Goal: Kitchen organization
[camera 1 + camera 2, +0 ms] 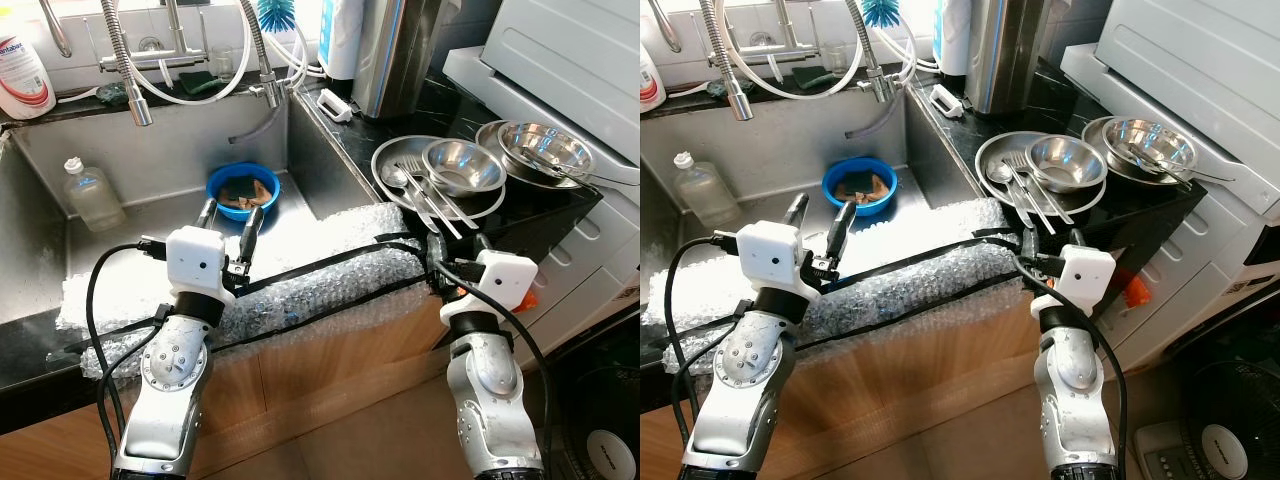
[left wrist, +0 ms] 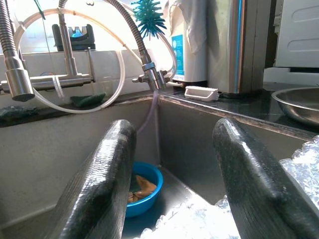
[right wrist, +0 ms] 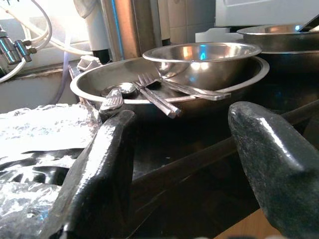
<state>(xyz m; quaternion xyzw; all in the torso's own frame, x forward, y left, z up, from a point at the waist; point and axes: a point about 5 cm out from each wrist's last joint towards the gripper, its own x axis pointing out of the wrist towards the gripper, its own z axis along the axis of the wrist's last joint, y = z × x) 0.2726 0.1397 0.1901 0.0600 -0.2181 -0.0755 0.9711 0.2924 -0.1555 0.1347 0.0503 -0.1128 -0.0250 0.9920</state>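
A blue bowl (image 1: 243, 190) holding brown scraps sits on the sink floor near the right wall. My left gripper (image 1: 230, 225) hovers open just in front of it, over the bubble-wrapped sink edge; the left wrist view shows the bowl (image 2: 149, 196) beyond its spread fingers. On the black counter to the right lies a steel plate (image 1: 395, 160) with a spoon and forks (image 1: 425, 195) and a small steel bowl (image 1: 462, 165). My right gripper (image 1: 455, 250) is open at the counter's front edge, just short of the plate (image 3: 124, 89).
Bubble wrap (image 1: 330, 270) covers the sink's front rim. A clear plastic bottle (image 1: 92, 195) stands in the sink at left. Two hose sprayers (image 1: 140, 105) hang over the basin. More steel bowls (image 1: 545, 150) are stacked far right, beside a white appliance (image 1: 570, 60).
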